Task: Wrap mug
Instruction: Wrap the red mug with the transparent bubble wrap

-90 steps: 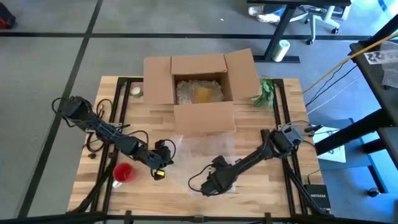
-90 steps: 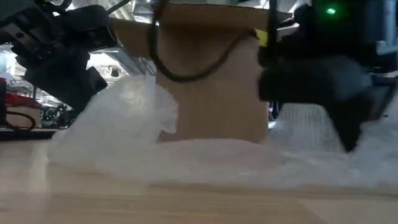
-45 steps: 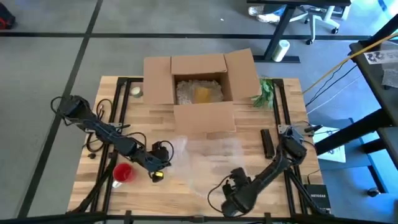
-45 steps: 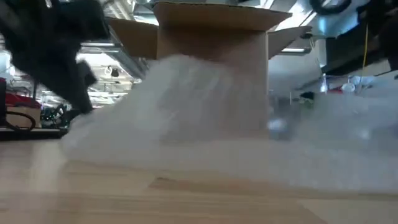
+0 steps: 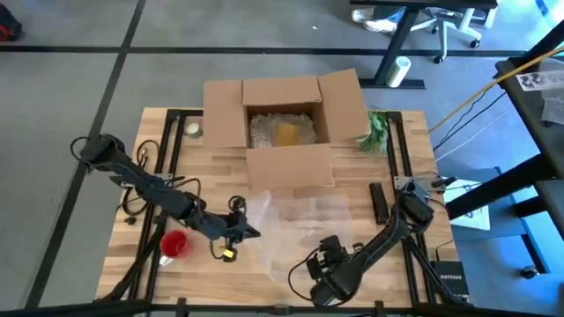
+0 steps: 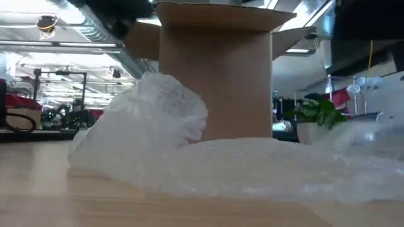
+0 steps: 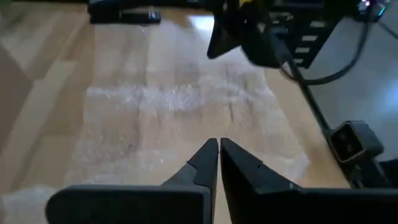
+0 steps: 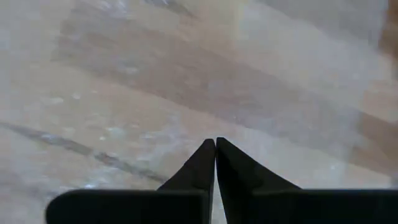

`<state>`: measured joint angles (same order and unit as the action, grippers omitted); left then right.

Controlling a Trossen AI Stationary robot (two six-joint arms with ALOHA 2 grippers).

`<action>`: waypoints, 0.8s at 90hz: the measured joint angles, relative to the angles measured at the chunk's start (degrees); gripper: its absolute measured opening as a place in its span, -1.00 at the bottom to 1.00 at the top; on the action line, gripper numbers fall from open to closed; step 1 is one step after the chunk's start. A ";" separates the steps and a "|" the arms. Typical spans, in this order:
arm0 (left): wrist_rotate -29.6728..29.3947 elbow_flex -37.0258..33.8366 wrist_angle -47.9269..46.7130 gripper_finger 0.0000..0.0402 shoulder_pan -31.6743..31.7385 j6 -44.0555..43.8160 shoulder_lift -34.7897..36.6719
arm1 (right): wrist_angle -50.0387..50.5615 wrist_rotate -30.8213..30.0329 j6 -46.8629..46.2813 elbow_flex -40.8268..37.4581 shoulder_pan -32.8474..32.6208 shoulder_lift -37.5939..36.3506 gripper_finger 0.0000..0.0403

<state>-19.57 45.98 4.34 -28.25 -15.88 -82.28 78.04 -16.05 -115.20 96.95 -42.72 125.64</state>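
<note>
Your two arms: dark, jointed, cable-wrapped.
Each gripper (image 7: 217, 149) ends in two tapering black fingers (image 8: 202, 163); a yellow tag (image 5: 226, 254) sits near the left arm's wrist.

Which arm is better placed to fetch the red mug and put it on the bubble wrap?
Probably the left. Its pincer hangs near the red mug, at the bubble wrap's left edge. The right pincer is over the wrap's near right part.

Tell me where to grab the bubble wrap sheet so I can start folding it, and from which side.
Take the bubble wrap at its bunched-up left edge, near the left gripper, which is shut. That edge stands raised off the table in a loose hump, so fingers can close around it; the rest lies flat. Come in low from the left, probably pinching the crest.
</note>
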 joint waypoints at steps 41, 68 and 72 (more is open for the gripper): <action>9.10 0.14 15.40 -1.00 5.49 2.87 -15.64 | -1.66 -2.93 0.26 0.00 0.00 0.00 -1.00; 10.28 0.33 5.47 -1.00 7.43 -3.28 -17.70 | -2.73 -4.53 0.42 -0.28 0.00 -0.01 -1.00; 10.33 0.37 3.39 -1.00 7.58 -4.23 -17.60 | -3.36 -4.53 0.34 -0.95 0.00 -0.02 -1.00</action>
<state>-9.24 46.35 7.73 -20.67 -20.11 -99.88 74.68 -20.58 -114.86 96.00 -42.72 125.62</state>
